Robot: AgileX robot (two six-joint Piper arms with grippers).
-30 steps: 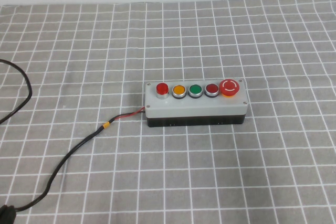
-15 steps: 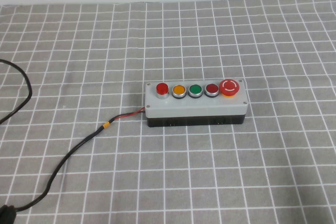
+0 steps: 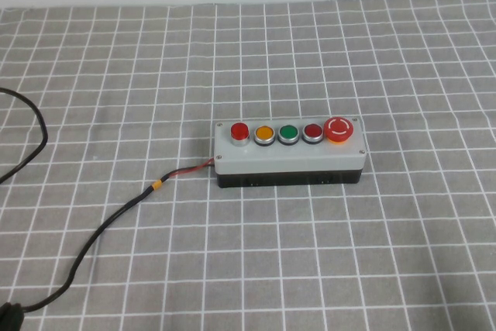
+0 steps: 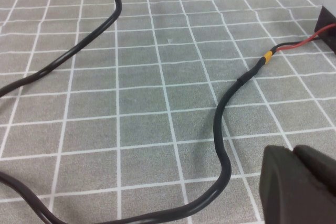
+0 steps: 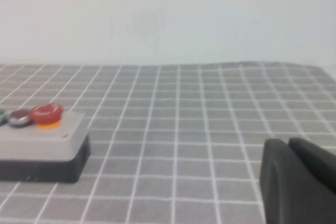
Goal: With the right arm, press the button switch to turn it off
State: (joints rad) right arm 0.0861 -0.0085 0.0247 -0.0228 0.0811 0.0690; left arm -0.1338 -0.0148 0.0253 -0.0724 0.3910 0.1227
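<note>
The grey five-button box (image 3: 288, 158) sits mid-table in the high view. The button switch (image 3: 239, 131), bright red on a raised silver collar, is the leftmost button. Only the tip of my left gripper shows in the high view, at the bottom left corner. My right gripper (image 5: 287, 144) is shut and empty, low over the cloth and well to the right of the box (image 5: 37, 141). From there only the box's mushroom button (image 5: 46, 113), dark red button (image 5: 20, 117) and the edge of the green button show; the button switch is out of that view. My left gripper (image 4: 293, 153) is shut and empty, over the cloth near the cable (image 4: 224, 145).
Orange (image 3: 264, 133), green (image 3: 288, 132), dark red (image 3: 312, 131) and large mushroom (image 3: 340, 129) buttons fill the rest of the box. A black cable (image 3: 108, 222) with a red wire runs from the box's left end to the front left. A grey checked cloth (image 3: 349, 253) covers the table.
</note>
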